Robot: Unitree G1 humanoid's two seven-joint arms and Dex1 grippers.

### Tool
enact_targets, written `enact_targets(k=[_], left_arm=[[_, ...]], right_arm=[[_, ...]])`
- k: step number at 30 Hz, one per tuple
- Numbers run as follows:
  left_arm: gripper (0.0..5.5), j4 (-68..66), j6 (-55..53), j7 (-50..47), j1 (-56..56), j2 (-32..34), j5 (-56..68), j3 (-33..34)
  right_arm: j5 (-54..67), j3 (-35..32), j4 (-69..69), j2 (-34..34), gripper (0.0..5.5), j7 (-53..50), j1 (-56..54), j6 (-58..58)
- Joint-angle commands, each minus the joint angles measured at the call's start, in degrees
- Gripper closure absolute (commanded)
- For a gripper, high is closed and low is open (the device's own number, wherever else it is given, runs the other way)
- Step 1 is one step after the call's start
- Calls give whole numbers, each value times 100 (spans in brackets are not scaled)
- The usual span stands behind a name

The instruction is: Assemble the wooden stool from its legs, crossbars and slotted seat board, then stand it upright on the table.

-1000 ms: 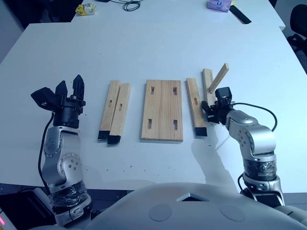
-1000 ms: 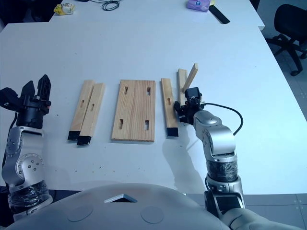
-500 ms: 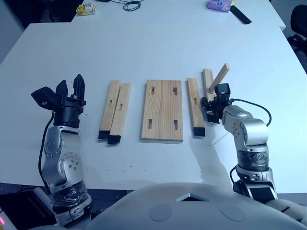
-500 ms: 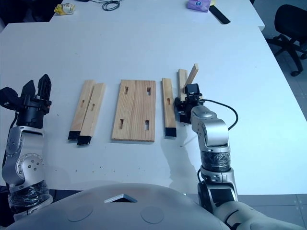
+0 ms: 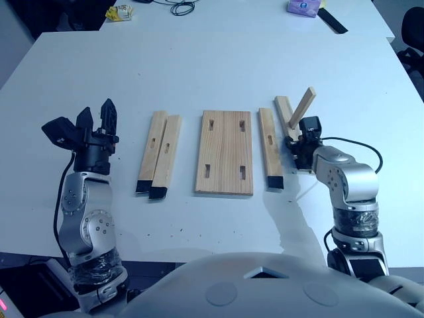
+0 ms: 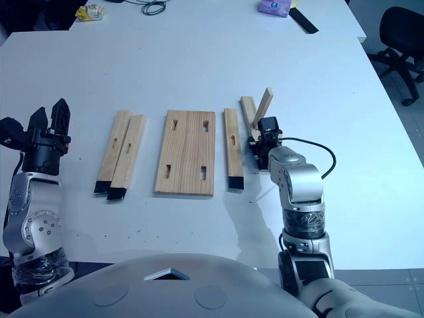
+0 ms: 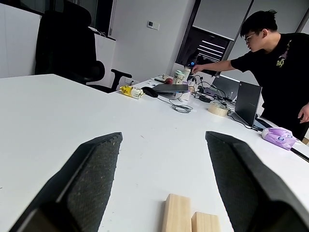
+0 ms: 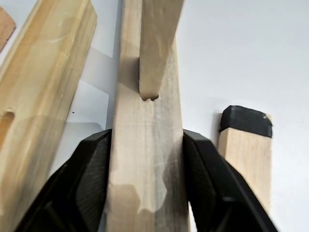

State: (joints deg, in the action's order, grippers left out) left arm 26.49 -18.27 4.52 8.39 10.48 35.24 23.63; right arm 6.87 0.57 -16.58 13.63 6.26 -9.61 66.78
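Here, my left gripper [image 5: 83,122] hovers above the white table [image 5: 199,73] at nine o'clock of the scene, its jaws spread wide and holding nothing. Next comes a pair of black-tipped legs [image 5: 153,149], lying side by side and touching, at nine o'clock from the slotted seat board [image 5: 224,152], which lies flat mid-table. At three o'clock from the board lies a third leg [image 5: 269,148]. Just past it, my right gripper [image 5: 299,142] pinches a fourth leg [image 8: 145,135] from both sides. A crossbar [image 5: 305,104] stands in that leg's slot, tilted toward one o'clock.
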Motion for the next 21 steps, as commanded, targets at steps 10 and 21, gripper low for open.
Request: enact_targets(k=[10, 21], left_arm=[[229, 61, -348, -18, -707, 92, 388, -230], [229, -496, -823, 1157, -1430, 124, 1872, -456]], right_arm=[[545, -881, 768, 452, 340, 851, -911, -1285], [3078, -1401, 1367, 782, 340, 3246, -2128, 100]])
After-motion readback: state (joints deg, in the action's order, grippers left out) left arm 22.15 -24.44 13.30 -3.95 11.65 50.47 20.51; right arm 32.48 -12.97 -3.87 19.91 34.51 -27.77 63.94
